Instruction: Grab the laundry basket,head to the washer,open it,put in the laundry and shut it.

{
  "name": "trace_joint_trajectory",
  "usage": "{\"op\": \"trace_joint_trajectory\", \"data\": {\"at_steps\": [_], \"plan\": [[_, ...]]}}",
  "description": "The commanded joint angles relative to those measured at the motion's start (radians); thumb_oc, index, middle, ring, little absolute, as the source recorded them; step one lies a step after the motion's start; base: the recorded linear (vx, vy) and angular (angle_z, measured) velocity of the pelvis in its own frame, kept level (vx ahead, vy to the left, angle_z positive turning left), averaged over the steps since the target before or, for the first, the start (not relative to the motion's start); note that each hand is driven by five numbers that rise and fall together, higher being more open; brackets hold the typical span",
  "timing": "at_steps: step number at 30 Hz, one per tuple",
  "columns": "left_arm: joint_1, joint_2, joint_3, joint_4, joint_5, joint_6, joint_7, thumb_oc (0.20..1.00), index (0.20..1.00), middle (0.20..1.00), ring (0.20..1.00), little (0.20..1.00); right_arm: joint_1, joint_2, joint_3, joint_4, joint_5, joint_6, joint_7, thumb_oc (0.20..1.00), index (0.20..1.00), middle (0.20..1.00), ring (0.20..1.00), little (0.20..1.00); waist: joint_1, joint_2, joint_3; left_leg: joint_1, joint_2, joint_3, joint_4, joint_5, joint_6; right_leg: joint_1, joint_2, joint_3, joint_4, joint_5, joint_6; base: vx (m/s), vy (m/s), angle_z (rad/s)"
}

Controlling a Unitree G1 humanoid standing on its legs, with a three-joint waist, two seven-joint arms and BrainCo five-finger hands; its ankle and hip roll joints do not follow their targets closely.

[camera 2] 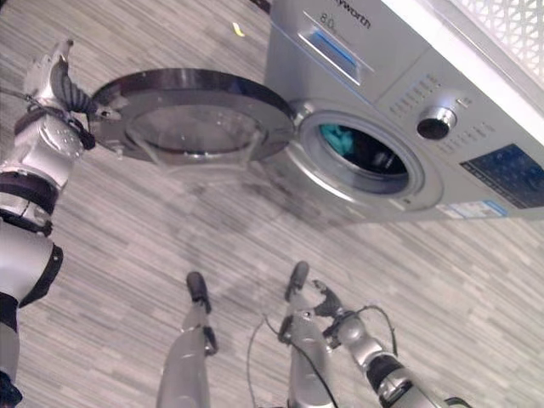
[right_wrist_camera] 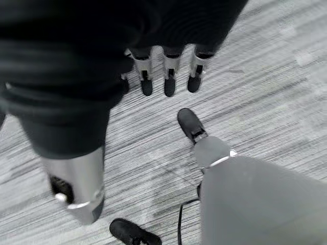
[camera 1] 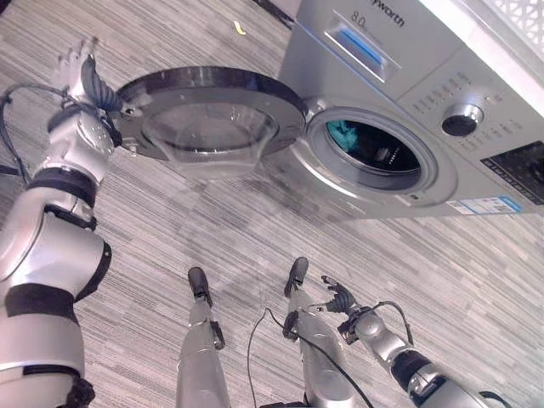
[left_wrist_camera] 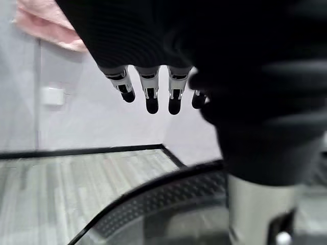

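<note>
The robot's left hand [camera 1: 81, 72] is up at about ten o'clock in the head views, right against the outer edge of the washer door [camera 1: 208, 115]. In its own wrist view the fingers [left_wrist_camera: 152, 94] hang straight and relaxed, a little spread, with nothing between them; the dark rim of the door curves just below the wrist. So the hand is at the door edge without gripping it, at least as far as the pictures let anyone tell.

The door itself is swung wide open, lying nearly flat toward nine o'clock from the washer [camera 1: 408, 76], with its clear bulged window in the middle. Moving right, the round drum opening [camera 1: 374, 151] sits at roughly two o'clock, and there is a bit of teal laundry [camera 1: 344, 132] inside near the upper left of the hole. A white perforated basket [camera 2: 510, 21] sits on top of the machine at the far one o'clock corner. A small yellow scrap [camera 1: 240, 29] lies on the grey striped floor [camera 1: 170, 229] at twelve o'clock, beside the washer.

The right hand [camera 1: 340, 297] hangs low at about five o'clock, well apart from the washer. Its wrist view shows the fingers [right_wrist_camera: 169, 84] straight, loosely side by side, holding nothing, pointing down at the floor.

A pink cloth [left_wrist_camera: 48, 25] shows in a corner of the left wrist view against the pale wall.
</note>
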Motion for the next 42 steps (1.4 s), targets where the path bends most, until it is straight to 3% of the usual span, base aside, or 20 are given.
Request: {"op": "trace_joint_trajectory", "data": {"at_steps": [1,9,12,13,15,17,18,19,20,23,30,34,36,40,42], "plan": [[-0.090,0.035,-0.026,0.076,-0.004,-0.015,0.007,1.000,1.000,1.000,1.000,1.000,0.039,-0.037,0.013,-0.003,0.019,-0.013,-0.008,1.000,1.000,1.000,1.000,1.000,-0.022,-0.015,-0.024,-0.094,0.004,-0.051,0.128,-0.094,0.034,0.011,-0.078,0.074,0.046,-0.039,0.122,0.04,-0.004,-0.13],[0.002,-0.044,-0.025,0.034,-0.010,-0.045,-0.108,1.000,1.000,1.000,1.000,1.000,0.035,-0.065,0.001,-0.065,0.018,-0.014,-0.002,1.000,1.000,1.000,1.000,1.000,-0.043,-0.017,-0.033,-0.121,0.005,-0.054,0.155,-0.113,0.038,-0.021,-0.071,0.096,0.054,-0.041,0.116,0.02,0.015,-0.09],[0.066,-0.145,-0.021,-0.072,-0.049,-0.074,-0.162,1.000,1.000,1.000,1.000,1.000,0.039,-0.072,-0.009,-0.072,0.012,-0.008,0.001,1.000,1.000,1.000,1.000,1.000,-0.043,-0.005,-0.033,-0.124,0.000,-0.060,0.158,-0.118,0.040,-0.021,-0.074,0.095,0.057,-0.047,0.115,0.01,-0.010,-0.01],[0.068,-0.146,-0.020,-0.074,-0.049,-0.073,-0.162,1.000,1.000,1.000,1.000,1.000,0.040,-0.073,-0.009,-0.072,0.012,-0.008,0.001,1.000,1.000,1.000,1.000,1.000,-0.043,-0.004,-0.034,-0.124,0.000,-0.060,0.158,-0.119,0.040,-0.021,-0.074,0.095,0.057,-0.047,0.115,0.01,-0.017,0.03],[0.189,-0.252,0.021,-0.249,-0.161,-0.105,-0.179,1.000,1.000,1.000,1.000,1.000,0.054,-0.064,-0.029,-0.058,0.004,0.002,-0.001,1.000,1.000,1.000,1.000,1.000,-0.028,0.014,-0.029,-0.109,-0.009,-0.064,0.154,-0.121,0.043,-0.008,-0.080,0.092,0.062,-0.056,0.112,0.01,-0.009,0.04],[0.192,-0.252,0.022,-0.253,-0.161,-0.103,-0.179,1.000,1.000,1.000,1.000,1.000,0.056,-0.065,-0.029,-0.059,0.004,0.001,-0.002,1.000,1.000,1.000,1.000,1.000,-0.028,0.015,-0.031,-0.108,-0.009,-0.064,0.153,-0.121,0.043,-0.007,-0.080,0.092,0.062,-0.057,0.112,0.01,-0.008,0.08],[0.346,-0.395,0.015,-0.444,-0.269,-0.135,-0.201,1.000,1.000,1.000,1.000,1.000,0.068,-0.056,-0.046,-0.022,-0.017,0.018,-0.006,1.000,1.000,1.000,1.000,1.000,-0.011,0.036,-0.030,-0.074,-0.019,-0.062,0.140,-0.122,0.045,0.019,-0.089,0.088,0.067,-0.069,0.108,0.03,-0.034,0.11],[0.403,-0.448,0.008,-0.489,-0.304,-0.143,-0.212,1.000,1.000,1.000,1.000,1.000,0.070,-0.053,-0.051,-0.011,-0.027,0.026,-0.008,1.000,1.000,1.000,1.000,1.000,-0.006,0.041,-0.030,-0.064,-0.021,-0.063,0.135,-0.121,0.046,0.029,-0.092,0.085,0.068,-0.074,0.106,0.03,-0.034,0.12],[0.405,-0.449,0.008,-0.491,-0.304,-0.143,-0.212,1.000,1.000,1.000,1.000,1.000,0.072,-0.054,-0.051,-0.012,-0.027,0.026,-0.008,1.000,1.000,1.000,1.000,1.000,-0.005,0.042,-0.031,-0.062,-0.021,-0.063,0.134,-0.121,0.046,0.030,-0.092,0.084,0.067,-0.074,0.106,0.02,-0.036,0.13],[0.615,-0.659,-0.050,-0.616,-0.453,-0.146,-0.276,1.000,1.000,1.000,1.000,1.000,0.082,-0.036,-0.065,0.021,-0.045,0.043,-0.011,1.000,1.000,1.000,1.000,1.000,0.012,0.063,-0.035,0.004,-0.028,-0.056,0.104,-0.121,0.045,0.075,-0.097,0.085,0.069,-0.093,0.099,0.04,-0.041,0.31],[0.723,-0.830,-0.180,-0.632,-0.551,-0.133,-0.302,1.000,1.000,1.000,1.000,1.000,0.044,0.002,-0.060,0.106,-0.040,0.052,-0.048,1.000,1.000,1.000,1.000,1.000,0.017,0.086,-0.041,0.130,-0.013,-0.031,0.066,-0.128,0.047,0.156,-0.080,0.120,0.063,-0.121,0.087,0.01,-0.055,-0.08],[0.710,-0.843,-0.204,-0.641,-0.522,-0.135,-0.300,1.000,1.000,1.000,1.000,1.000,0.026,0.006,-0.045,0.167,-0.057,0.055,-0.052,1.000,1.000,1.000,1.000,1.000,0.013,0.098,-0.051,0.178,-0.003,-0.014,0.032,-0.118,0.045,0.178,-0.071,0.136,0.053,-0.126,0.085,0.02,-0.034,-0.45],[0.715,-0.808,-0.204,-0.680,-0.510,-0.141,-0.303,1.000,1.000,1.000,1.000,1.000,0.038,-0.001,-0.035,0.221,-0.096,0.065,-0.041,1.000,1.000,1.000,1.000,1.000,0.014,0.116,-0.074,0.215,0.003,-0.007,-0.002,-0.104,0.040,0.198,-0.065,0.129,0.047,-0.135,0.084,0.05,-0.093,-0.38],[0.807,-0.632,-0.134,-0.817,-0.539,-0.131,-0.366,1.000,1.000,1.000,1.000,1.000,0.079,-0.036,-0.055,0.241,-0.138,0.071,-0.015,1.000,1.000,1.000,1.000,1.000,0.035,0.159,-0.111,0.256,0.010,-0.006,-0.035,-0.081,0.026,0.240,-0.051,0.116,0.033,-0.147,0.079,0.05,-0.065,-0.08],[0.838,-0.598,-0.109,-0.824,-0.547,-0.124,-0.386,1.000,1.000,1.000,1.000,1.000,0.073,-0.026,-0.067,0.264,-0.131,0.077,-0.006,1.000,1.000,1.000,1.000,1.000,0.044,0.170,-0.122,0.270,0.012,-0.007,-0.045,-0.077,0.024,0.254,-0.046,0.113,0.028,-0.149,0.077,0.06,-0.044,-0.03]]}}
